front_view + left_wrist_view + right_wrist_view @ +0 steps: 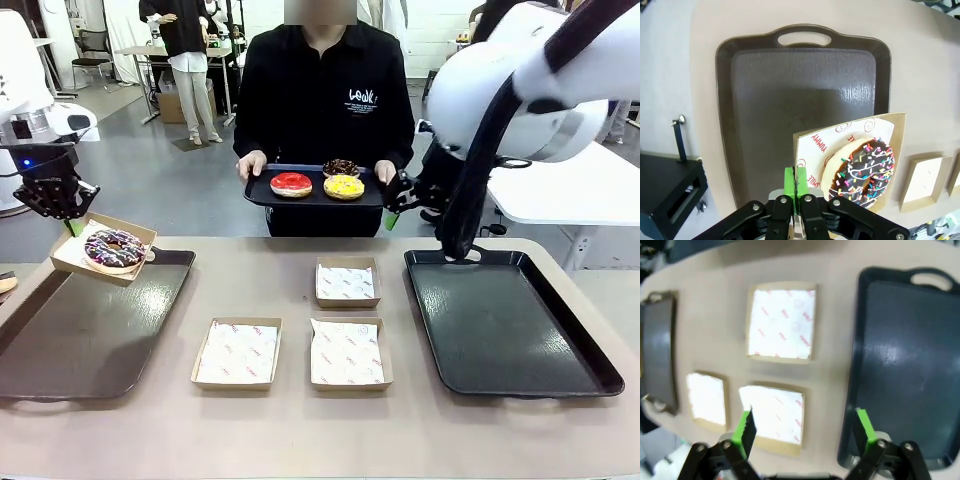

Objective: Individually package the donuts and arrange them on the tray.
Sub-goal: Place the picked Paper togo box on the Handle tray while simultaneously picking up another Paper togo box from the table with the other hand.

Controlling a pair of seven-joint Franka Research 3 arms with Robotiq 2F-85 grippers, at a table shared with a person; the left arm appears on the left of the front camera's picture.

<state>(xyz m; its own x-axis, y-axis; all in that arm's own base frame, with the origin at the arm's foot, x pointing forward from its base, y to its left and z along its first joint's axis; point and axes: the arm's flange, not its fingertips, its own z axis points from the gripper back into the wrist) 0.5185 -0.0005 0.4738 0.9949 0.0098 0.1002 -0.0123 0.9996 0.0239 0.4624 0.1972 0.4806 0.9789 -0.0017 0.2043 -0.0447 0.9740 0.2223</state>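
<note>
A dark purple-white sprinkled donut (113, 248) lies in a paper-lined cardboard box (70, 258) hanging tilted over the brown left tray (90, 330). My left gripper (73, 226) is shut on that box's rim. In the left wrist view the gripper (797, 182) pinches the box's edge (807, 145), with the donut (865, 170) beside it over the tray (800, 85). Across the table a person holds a small black tray (262, 195) with a red-glazed donut (291, 184), a yellow one (344, 187) and a chocolate one (341, 167). My right gripper (393, 212) hangs open and empty beside that tray's right end.
Three empty paper-lined boxes sit mid-table: a far one (347, 282), a near left one (237, 352) and a near right one (347, 352). A large black tray (500, 320) lies bare on the right. The right wrist view looks down on the boxes (781, 322) and this tray (905, 355).
</note>
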